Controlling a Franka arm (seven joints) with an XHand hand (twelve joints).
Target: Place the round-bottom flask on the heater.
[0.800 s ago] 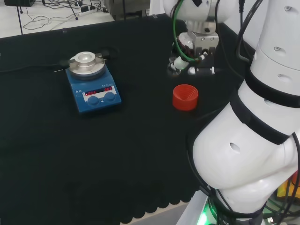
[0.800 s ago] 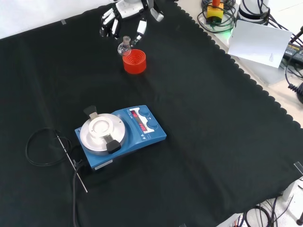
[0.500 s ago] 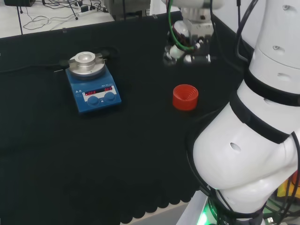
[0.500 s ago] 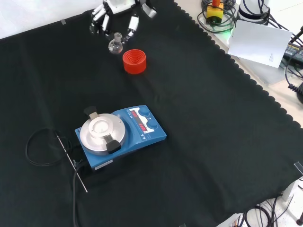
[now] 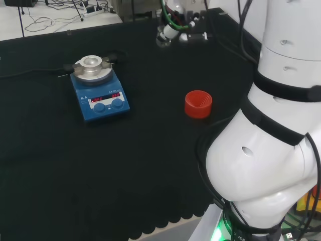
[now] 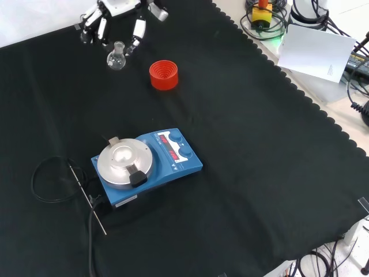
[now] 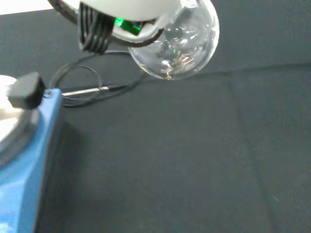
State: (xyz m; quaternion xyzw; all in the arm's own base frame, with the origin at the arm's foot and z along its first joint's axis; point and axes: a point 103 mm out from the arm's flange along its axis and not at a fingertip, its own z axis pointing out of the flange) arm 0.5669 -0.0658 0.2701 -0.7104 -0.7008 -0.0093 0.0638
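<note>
The black and white hand (image 6: pixel 112 17) holds a small clear glass round-bottom flask (image 6: pixel 115 59) in the air, its fingers (image 6: pixel 138 29) curled down around the flask's neck so that the bulb hangs below them. In the front view the flask sits near the top of the black cloth, to the left of the red ribbed ring stand (image 6: pixel 164 75) and well apart from it; the stand is bare. The wrist view shows the glass bulb (image 7: pixel 177 41) close under the palm, with nothing but cloth beneath it and the blue edge of the heater (image 7: pixel 22 160) off to one side.

The blue heater with a round silver top plate (image 6: pixel 124 164) stands lower in the front view, well apart from the flask, with its black cable (image 6: pixel 49 179) looped beside it. In the head view the hand (image 5: pixel 175 25) is high at the far side of the bench, to the right of the heater (image 5: pixel 98 88).

I judge this to be the carrying step: the flask is off its stand and in transit, not yet over the plate. The next move calls for bringing the bulb above the middle of the silver plate, then lowering it upright until it rests there before the fingers let go; a round bulb may roll if set off centre
</note>
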